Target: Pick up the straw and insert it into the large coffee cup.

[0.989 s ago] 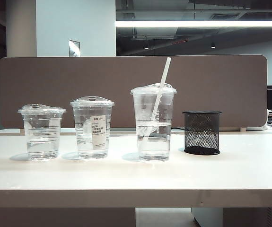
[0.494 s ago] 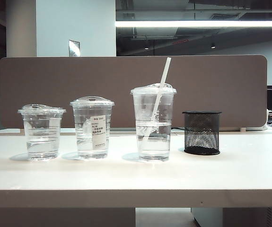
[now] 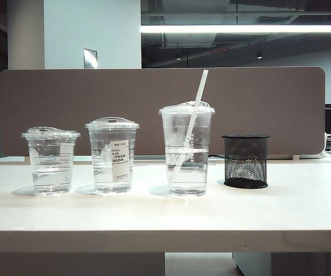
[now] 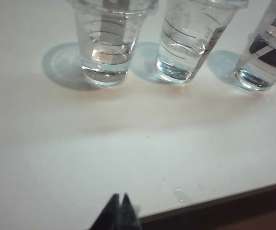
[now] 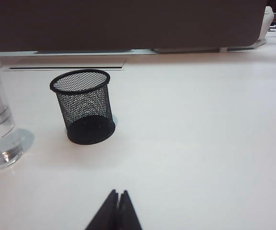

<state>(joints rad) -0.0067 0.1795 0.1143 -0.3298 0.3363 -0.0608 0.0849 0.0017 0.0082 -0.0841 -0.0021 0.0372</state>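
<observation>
While the straw (image 3: 195, 116) is seen leaning through the lid of the large coffee cup (image 3: 187, 149), both grippers are kept well short of it. The left gripper (image 4: 119, 205) is pressed closed on nothing before the cups; the right gripper (image 5: 118, 200), apparently empty too, is clenched before the mesh holder (image 5: 83, 106).

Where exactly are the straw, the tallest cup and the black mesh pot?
straw (image 3: 201, 86), exterior view, bare part above the lid.
large coffee cup (image 3: 177, 172), exterior view, lower wall.
black mesh pot (image 3: 245, 164), exterior view, front wall.
</observation>
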